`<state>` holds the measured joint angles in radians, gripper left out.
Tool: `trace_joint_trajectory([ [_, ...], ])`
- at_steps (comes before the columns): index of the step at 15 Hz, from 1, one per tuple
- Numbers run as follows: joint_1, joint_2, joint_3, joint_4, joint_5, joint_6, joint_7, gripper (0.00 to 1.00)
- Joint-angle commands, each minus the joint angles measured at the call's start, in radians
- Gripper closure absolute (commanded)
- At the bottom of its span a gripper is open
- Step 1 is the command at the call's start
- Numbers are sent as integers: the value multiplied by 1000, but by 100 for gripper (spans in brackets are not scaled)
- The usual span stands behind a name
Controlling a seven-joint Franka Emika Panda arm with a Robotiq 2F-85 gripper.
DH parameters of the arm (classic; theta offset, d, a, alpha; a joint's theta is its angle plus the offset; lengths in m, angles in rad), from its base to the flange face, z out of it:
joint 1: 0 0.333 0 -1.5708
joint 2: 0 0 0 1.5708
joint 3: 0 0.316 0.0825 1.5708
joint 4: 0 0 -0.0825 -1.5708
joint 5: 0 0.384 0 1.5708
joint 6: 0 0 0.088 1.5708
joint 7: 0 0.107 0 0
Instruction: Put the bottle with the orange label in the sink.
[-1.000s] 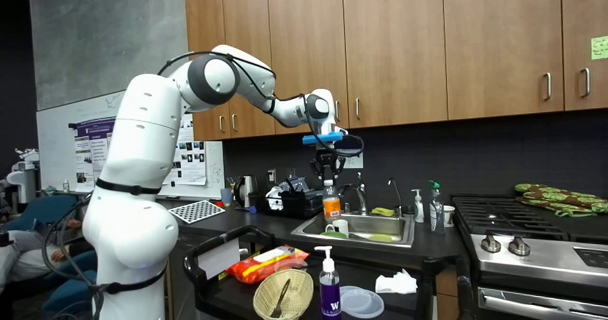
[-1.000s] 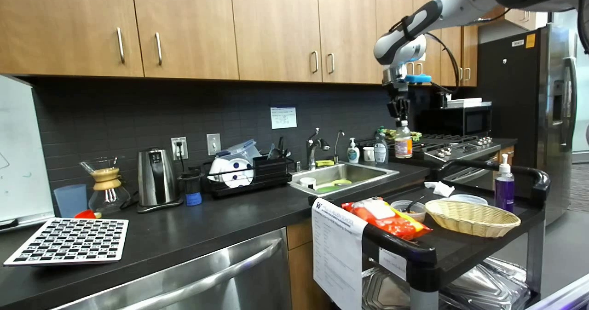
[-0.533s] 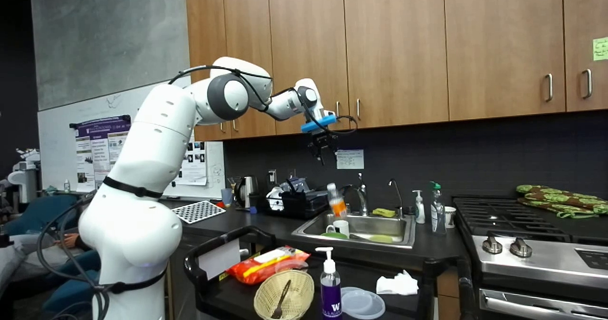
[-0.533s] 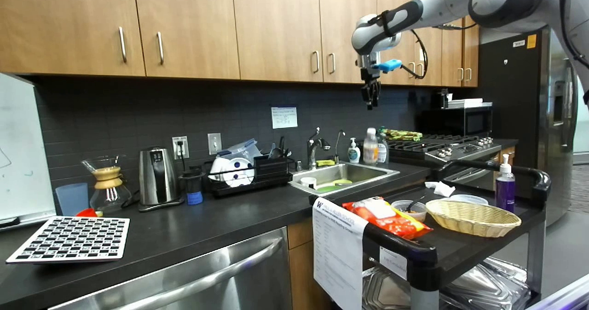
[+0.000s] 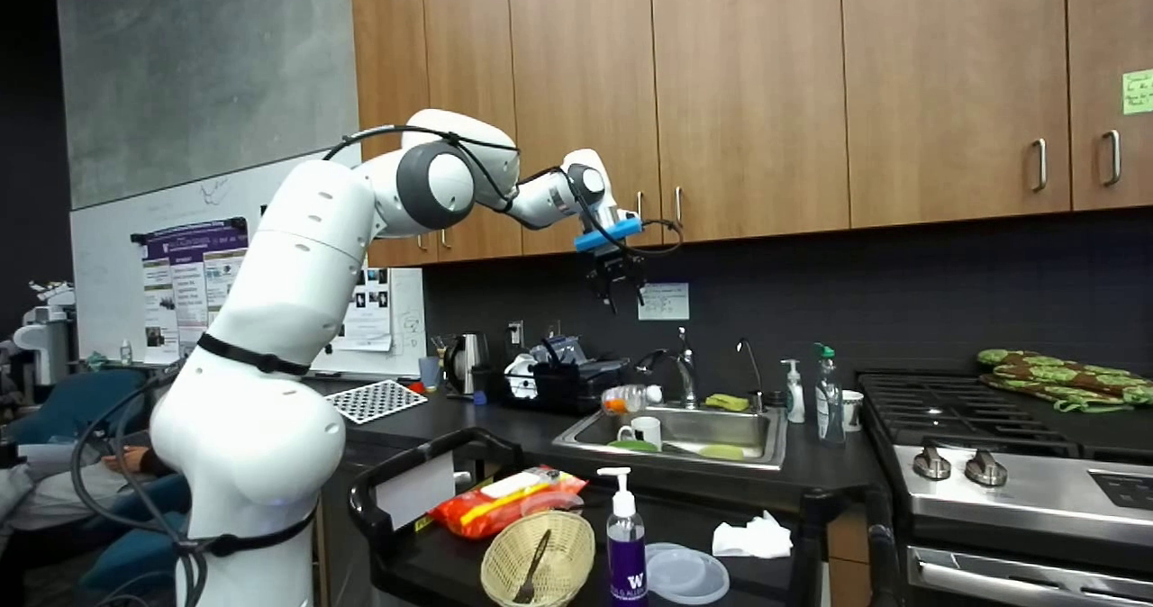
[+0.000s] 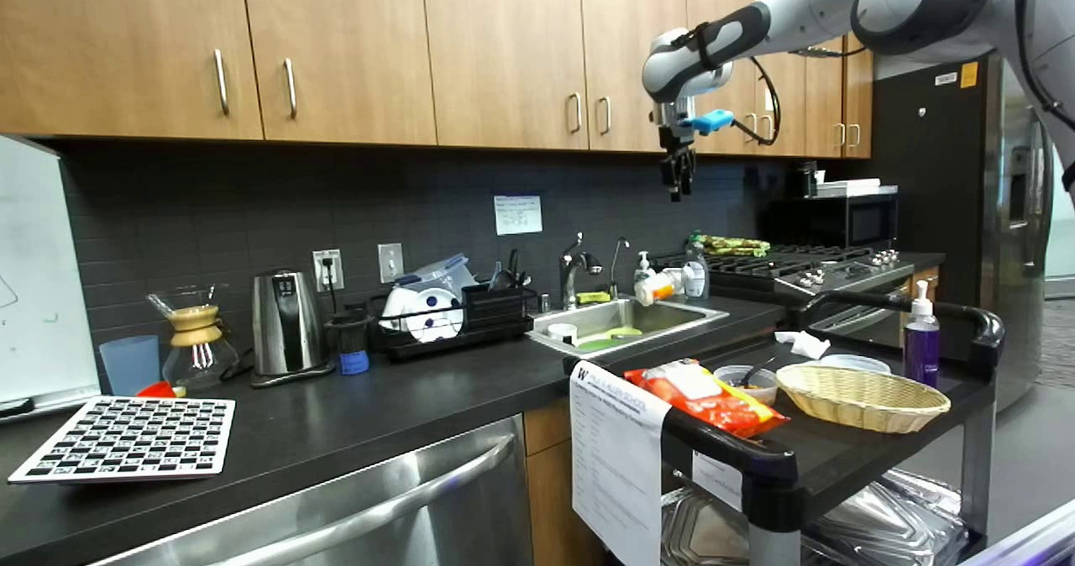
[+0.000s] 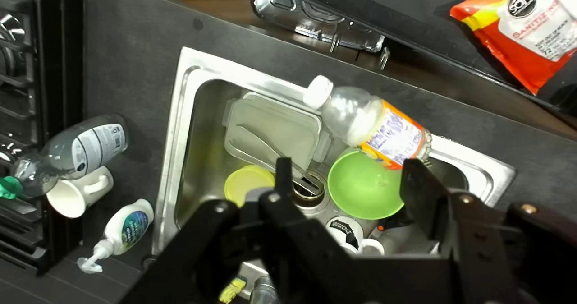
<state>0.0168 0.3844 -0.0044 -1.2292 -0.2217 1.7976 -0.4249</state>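
The bottle with the orange label (image 5: 630, 398) is on its side, below my gripper and apart from it. It also shows in an exterior view (image 6: 659, 285), where it appears over the sink's far corner. In the wrist view the bottle (image 7: 374, 123) overlaps the sink's rim; I cannot tell whether it rests on anything or is in the air. The metal sink (image 7: 178, 128) also shows in both exterior views (image 5: 773, 440) (image 6: 701, 318). My gripper (image 7: 347, 162) is open and empty, high above the sink; it also shows in both exterior views (image 5: 627, 304) (image 6: 676, 196).
The sink holds a green bowl (image 7: 365, 186), a yellow bowl (image 7: 245, 182), a white mug (image 5: 646, 430) and a clear container (image 7: 272, 128). The faucet (image 5: 687, 373) stands behind it. A dish rack (image 6: 495, 314) and soap bottles (image 5: 794, 393) (image 5: 827, 397) flank it. A cart (image 5: 396, 562) stands in front.
My gripper has opened and let go of the bottle. The bottle has dropped and tipped from upright onto its side. The arm moved up and over between the first two moments, then stayed nearly still.
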Motion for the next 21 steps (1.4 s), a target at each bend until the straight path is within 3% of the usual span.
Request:
trace_joint_trajectory([
  [1,0,0,0,0,0,0,0,36],
  [17,0,2,0,2,0,0,0,36],
  [18,0,2,0,2,0,0,0,11],
  [21,-12,-15,-1,-47,19,-5,5,3],
])
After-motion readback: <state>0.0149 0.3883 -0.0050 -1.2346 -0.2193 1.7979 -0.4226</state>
